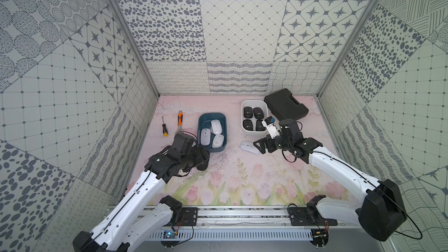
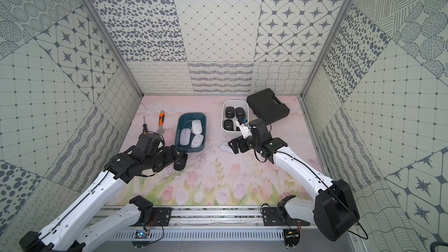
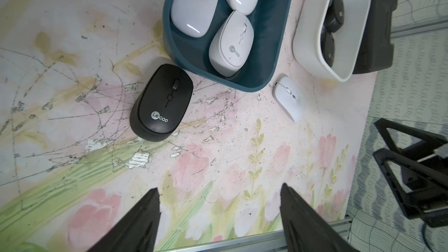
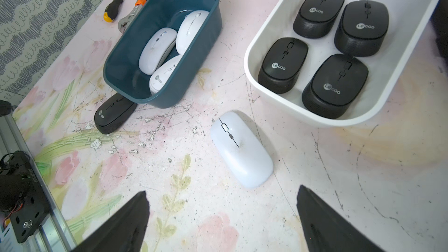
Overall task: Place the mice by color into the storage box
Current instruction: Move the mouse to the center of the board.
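Seven mice (image 4: 335, 86) sorted, we owe a black mouse (image 2: 180, 162) at the teal bin's (image 2: 186, 118) seven o'clock and a white mouse (image 4: 241, 150); left gripper (image 3: 219, 187), right gripper (image 4: 221, 189) gape empty.

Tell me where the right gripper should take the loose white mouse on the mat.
Grip the white mouse across its two long sides, about mid-body, coming straight down from above. It lies flat, buttons up, apart from the blue bin and the white bin, so both sides look free. Its rounded glossy ends would likely slip. The right gripper is open beside it.
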